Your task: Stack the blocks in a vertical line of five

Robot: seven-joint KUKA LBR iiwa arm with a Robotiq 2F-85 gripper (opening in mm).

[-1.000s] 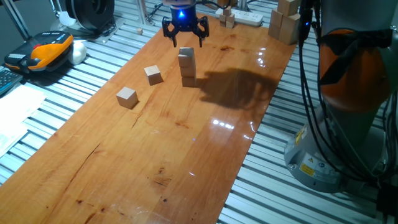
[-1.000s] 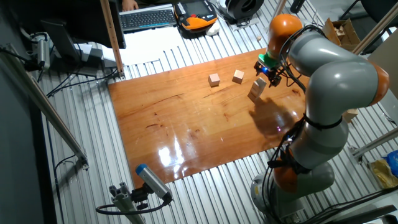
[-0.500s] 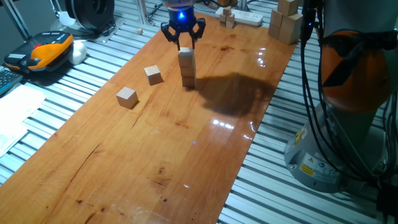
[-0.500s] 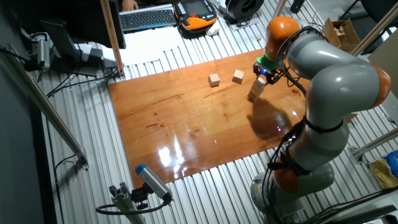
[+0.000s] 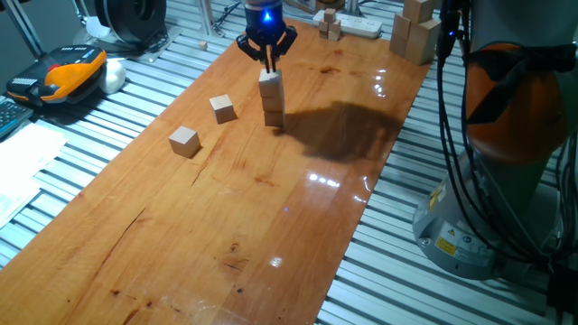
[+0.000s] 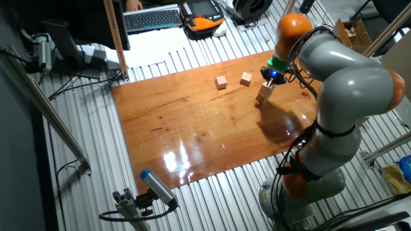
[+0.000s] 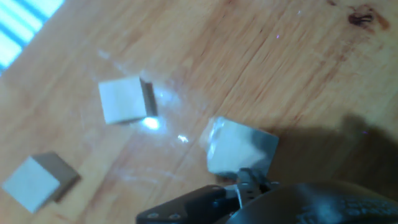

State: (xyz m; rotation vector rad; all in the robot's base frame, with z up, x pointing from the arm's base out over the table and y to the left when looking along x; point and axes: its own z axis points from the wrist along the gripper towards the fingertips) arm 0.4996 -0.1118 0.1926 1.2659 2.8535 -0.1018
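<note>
On the glossy, reddish wooden table [image 5: 271, 226], nearest lies one loose pale wooden cube [image 5: 184, 141], square-edged and matte, then a second loose cube [image 5: 222, 108] just beyond it. Past these rises a stack [image 5: 271, 97] of three like cubes, five in all with the loose two, and more cubes show at the far end. Over its top hangs the black gripper [image 5: 267, 60], fingers drawn close together, pinching nothing.

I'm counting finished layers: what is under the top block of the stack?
Under the top block stand two more blocks, one on the other, on the table. The gripper sits just above. Their contact faces are hidden.
</note>
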